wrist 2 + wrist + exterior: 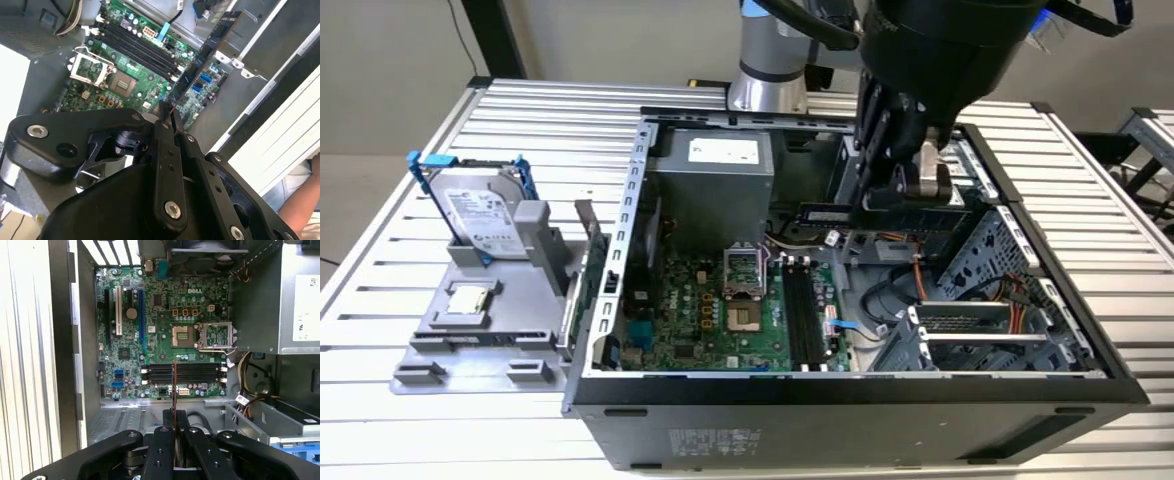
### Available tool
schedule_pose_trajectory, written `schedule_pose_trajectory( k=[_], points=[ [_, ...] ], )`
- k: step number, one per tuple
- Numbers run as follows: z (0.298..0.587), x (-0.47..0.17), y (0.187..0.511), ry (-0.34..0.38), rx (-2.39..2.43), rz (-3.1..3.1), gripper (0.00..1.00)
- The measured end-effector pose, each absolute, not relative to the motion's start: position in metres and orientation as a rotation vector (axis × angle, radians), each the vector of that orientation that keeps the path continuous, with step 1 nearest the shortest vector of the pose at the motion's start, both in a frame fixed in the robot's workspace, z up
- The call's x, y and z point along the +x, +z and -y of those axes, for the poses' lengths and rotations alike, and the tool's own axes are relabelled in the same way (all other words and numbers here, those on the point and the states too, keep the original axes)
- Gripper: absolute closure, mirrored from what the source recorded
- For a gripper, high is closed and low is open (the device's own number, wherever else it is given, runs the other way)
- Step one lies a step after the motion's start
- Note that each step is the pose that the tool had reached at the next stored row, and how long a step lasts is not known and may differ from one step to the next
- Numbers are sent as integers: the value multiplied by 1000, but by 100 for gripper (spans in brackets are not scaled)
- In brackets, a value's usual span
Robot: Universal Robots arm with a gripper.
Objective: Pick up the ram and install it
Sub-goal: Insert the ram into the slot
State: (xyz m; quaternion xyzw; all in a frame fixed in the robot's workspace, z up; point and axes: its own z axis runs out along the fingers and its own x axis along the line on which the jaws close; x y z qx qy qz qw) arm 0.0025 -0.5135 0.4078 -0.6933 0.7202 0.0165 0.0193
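The middle of the ram [204, 57] is hidden inside the pincer [167, 118], and an edge crops a forearm [301, 210].

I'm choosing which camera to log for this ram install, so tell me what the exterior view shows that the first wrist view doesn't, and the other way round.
The exterior view adds the hard drive with blue rails, standing in a grey holder on the slatted table beside the case. The first wrist view adds the case fan beyond the motherboard. Both share the ram clamped in the claw over the open case, the CPU socket and the black memory slots.
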Motion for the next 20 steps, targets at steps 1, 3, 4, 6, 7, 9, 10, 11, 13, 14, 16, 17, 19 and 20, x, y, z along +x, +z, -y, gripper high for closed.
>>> schedule_pose_trajectory(
  k=[1,3,4,6,7,9,10,11,13,14,16,17,19,20],
  points=[
    [510,2,408,51,-2152,-2235,100],
    [502,2,408,51,-2151,-2235,100],
    [498,2,408,51,-2151,-2235,100],
    [492,2,408,51,-2151,-2235,100],
    [489,2,407,51,-2151,-2235,100],
    [483,2,407,51,-2151,-2235,100],
    [479,2,407,51,-2151,-2235,100],
    [477,2,407,51,-2151,-2235,100],
    [471,2,407,51,-2151,-2235,100],
    [468,2,407,51,-2151,-2235,100],
    [463,2,407,51,-2151,-2235,100],
    [461,2,407,51,-2151,-2235,100],
    [457,2,407,51,-2151,-2235,100],
    [455,2,407,51,-2151,-2235,100]
  ],
)
